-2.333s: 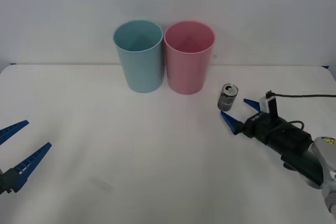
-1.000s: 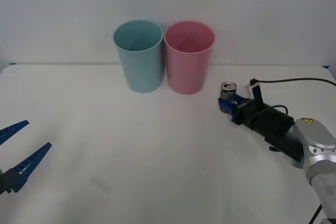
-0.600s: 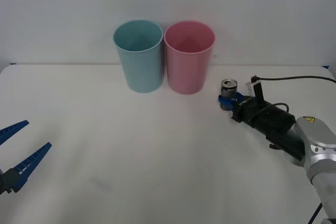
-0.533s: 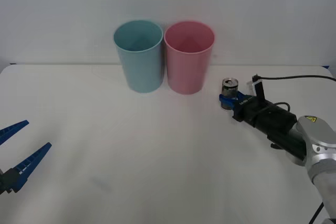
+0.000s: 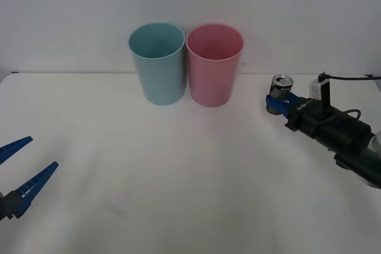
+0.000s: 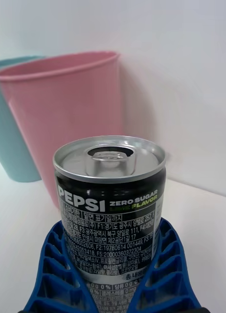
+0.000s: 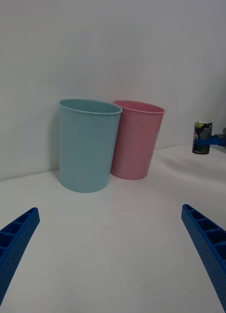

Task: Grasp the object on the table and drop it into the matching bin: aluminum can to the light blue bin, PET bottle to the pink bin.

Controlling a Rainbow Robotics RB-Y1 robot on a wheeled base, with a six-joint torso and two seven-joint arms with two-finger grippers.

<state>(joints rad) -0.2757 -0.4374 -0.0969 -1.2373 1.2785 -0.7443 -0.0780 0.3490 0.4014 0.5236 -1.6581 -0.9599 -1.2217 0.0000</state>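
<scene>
White tabletop (image 5: 178, 171) against a plain pale wall, nothing fancy. Two tall cup-shaped bins stand side by side at the back, just about touching: the blue bin (image 5: 157, 62) on the robot's left, the pink bin (image 5: 214, 63) on its right.

The right tool (image 5: 280, 100) has the can (image 5: 280, 93) pinched between its blue ribbed fingers (image 6: 164, 269), low on the body, with the silver top and most of the label sticking out above the grip. From the front the can looks lifted a little clear of the tabletop, off to the right of the pink bin and well apart from it.

The left tool (image 5: 21, 173) is parked at the near left corner, fingers spread wide, gripping nothing.

So my read is the step in hand is the carry to the drop. Since it's a metal can, it belongs in the blue bin, which means passing over the pink one. I'd raise it above both rims before sliding left, otherwise the can or fingers could clip the pink rim and tip it. Keep the can upright, centre it over the blue opening, then let go. With such a low grip, go smooth.
</scene>
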